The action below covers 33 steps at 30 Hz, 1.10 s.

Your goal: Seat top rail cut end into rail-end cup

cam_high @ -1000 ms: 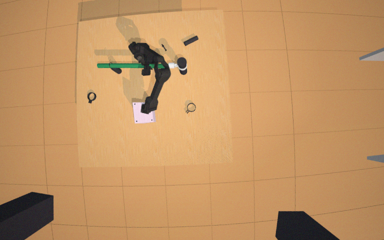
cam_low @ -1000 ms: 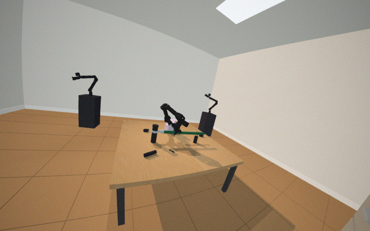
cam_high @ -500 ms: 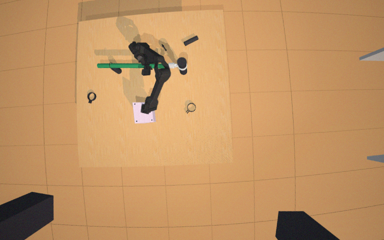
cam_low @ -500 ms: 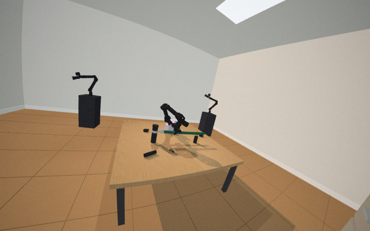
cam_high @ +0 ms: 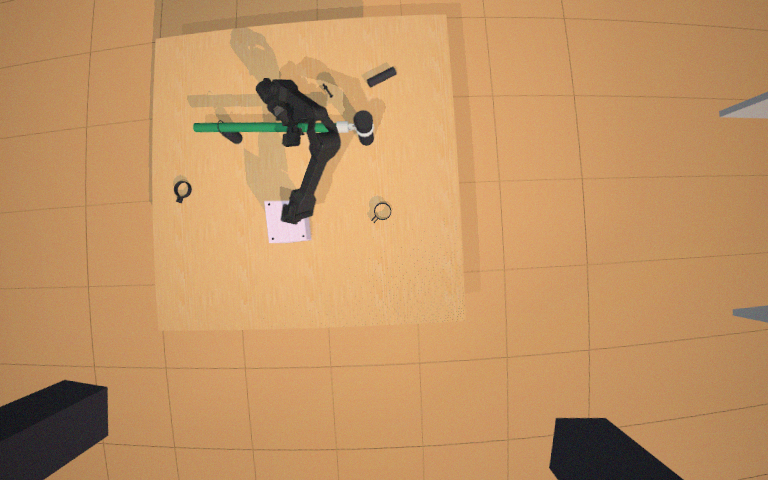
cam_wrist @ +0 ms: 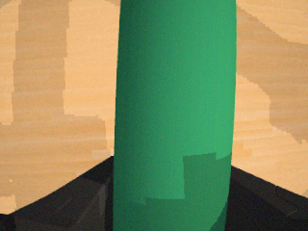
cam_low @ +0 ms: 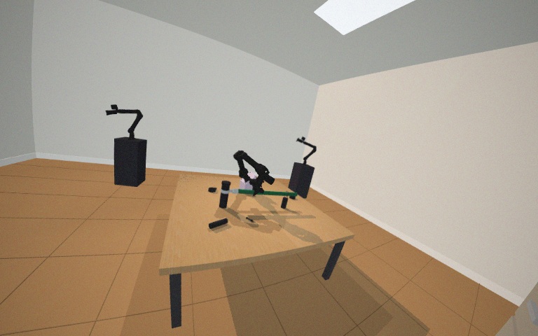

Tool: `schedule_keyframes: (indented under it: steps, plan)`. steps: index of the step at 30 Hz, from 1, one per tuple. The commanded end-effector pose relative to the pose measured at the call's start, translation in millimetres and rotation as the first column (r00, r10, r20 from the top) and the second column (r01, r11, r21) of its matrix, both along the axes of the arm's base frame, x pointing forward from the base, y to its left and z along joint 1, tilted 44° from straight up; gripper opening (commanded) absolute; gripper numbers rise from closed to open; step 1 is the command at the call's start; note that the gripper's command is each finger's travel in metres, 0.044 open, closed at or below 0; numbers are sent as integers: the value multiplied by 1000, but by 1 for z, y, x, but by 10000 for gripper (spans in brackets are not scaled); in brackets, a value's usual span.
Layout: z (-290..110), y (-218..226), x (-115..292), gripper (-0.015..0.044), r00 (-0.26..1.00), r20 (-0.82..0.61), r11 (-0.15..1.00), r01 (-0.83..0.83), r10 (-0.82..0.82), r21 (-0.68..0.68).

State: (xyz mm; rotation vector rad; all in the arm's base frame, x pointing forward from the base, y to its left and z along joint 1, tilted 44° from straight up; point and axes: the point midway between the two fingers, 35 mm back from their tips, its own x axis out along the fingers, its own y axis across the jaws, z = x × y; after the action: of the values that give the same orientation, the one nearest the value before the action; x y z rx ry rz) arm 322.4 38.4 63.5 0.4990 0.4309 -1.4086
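The green rail [cam_high: 249,127] [cam_low: 273,193] [cam_wrist: 173,77] lies level above the table. It runs through the loop cap on the small dark post [cam_high: 231,136] [cam_low: 284,202]. Its other end meets the pale rail-end cup [cam_high: 343,127] [cam_low: 234,191]. The cup hangs on the white brace band [cam_high: 366,133] [cam_low: 224,192], which sits high on the big dark post [cam_high: 363,120] [cam_low: 224,199]. I cannot tell how deep the rail sits in the cup. My gripper [cam_high: 291,132] [cam_low: 259,188] [cam_wrist: 162,167] is shut on the rail, closer to the cup end than to the loop cap.
A loose dark cylinder [cam_high: 381,76] [cam_low: 218,223] and a small dark bolt [cam_high: 325,88] [cam_low: 249,219] lie on the table [cam_high: 339,271] [cam_low: 206,245]. Two spare ring bands [cam_high: 181,190] [cam_high: 382,210] lie to either side of the arm's pink base plate [cam_high: 277,230].
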Motion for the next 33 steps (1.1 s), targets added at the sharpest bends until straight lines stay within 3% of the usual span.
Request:
schedule_keyframes:
  steps: [1,33]
  plan:
    - [13,1,6,0,999,25,1000,-20,20,-21]
    - [-2,8,2,0,1000,-5,1000,1,-1,-2]
